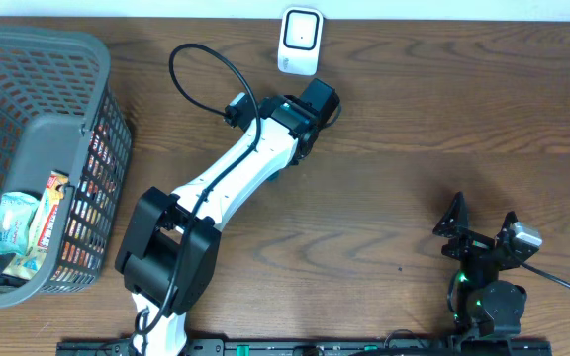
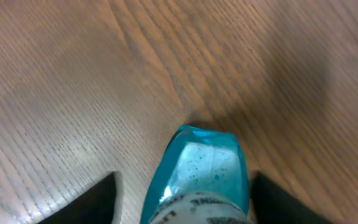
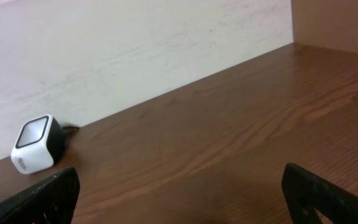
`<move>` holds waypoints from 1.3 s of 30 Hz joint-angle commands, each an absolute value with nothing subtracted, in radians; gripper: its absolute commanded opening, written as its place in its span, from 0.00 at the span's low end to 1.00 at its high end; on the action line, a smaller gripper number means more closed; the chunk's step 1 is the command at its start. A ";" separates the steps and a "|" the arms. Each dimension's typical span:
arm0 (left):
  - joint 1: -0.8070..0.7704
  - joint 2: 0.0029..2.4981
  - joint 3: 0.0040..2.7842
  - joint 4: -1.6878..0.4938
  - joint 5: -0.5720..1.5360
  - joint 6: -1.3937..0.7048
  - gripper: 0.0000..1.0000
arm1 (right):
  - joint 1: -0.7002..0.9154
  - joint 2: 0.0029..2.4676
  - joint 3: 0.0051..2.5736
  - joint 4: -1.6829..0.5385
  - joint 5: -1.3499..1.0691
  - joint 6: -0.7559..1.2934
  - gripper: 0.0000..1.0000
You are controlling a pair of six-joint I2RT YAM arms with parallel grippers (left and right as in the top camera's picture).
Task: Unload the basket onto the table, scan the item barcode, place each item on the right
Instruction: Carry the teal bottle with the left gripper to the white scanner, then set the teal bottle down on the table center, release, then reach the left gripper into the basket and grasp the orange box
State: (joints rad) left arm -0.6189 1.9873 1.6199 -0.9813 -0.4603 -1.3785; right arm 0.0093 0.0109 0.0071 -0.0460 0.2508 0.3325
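Left gripper [image 2: 184, 186] sat in the upper middle of the overhead frame, just below the white, black-backed box-shaped barcode scanner [image 1: 300, 42] at the top edge. Wrist view: its dark fingers [image 2: 98, 202] stood apart at the bottom corners, with a teal translucent plastic bottle [image 2: 204, 165] between them. Bare wood showed between the bottle and the finger at lower left, so the grip was released, not clamped. Bottle's far end pointed up-frame over the brown wood-grain table [image 1: 443, 119]; whether it rested there, could not tell. Bottle hidden under the arm in the overhead view. Right gripper [image 1: 483, 227] at lower right of the overhead frame, well apart from the scanner, jaws spread wide, nothing between them. Grey plastic mesh basket [image 1: 67, 54] at the left edge, several printed snack packets [image 1: 28, 222] inside, in its lower part
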 commanded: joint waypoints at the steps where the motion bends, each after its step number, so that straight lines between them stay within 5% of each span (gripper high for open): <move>1: -0.618 1.989 1.640 -0.989 -0.498 -1.347 0.78 | 0.006 0.007 0.006 -0.051 0.253 0.336 0.99; 8: -0.617 1.944 1.652 -1.013 -0.499 -1.307 0.89 | 0.006 0.007 0.006 -0.051 0.253 0.336 0.99; 9: -0.617 1.931 1.662 -1.014 -0.499 -1.276 0.99 | 0.006 0.007 0.006 -0.051 0.253 0.336 0.99; 22: -0.542 1.438 1.703 -1.008 -0.597 -0.876 0.98 | 0.006 0.007 0.006 -0.051 0.253 0.336 0.99; 30: -0.092 1.211 1.703 -1.091 -0.600 -0.744 0.98 | 0.006 0.007 0.006 -0.051 0.253 0.336 0.99; 39: 0.548 1.316 1.701 -1.319 -0.243 -0.670 0.98 | 0.006 0.007 0.006 -0.051 0.253 0.336 0.99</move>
State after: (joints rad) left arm 0.4038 1.2354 1.6955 -1.2713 -0.4244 -0.7326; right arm 0.0093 0.0113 0.0071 -0.0460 0.2512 0.3325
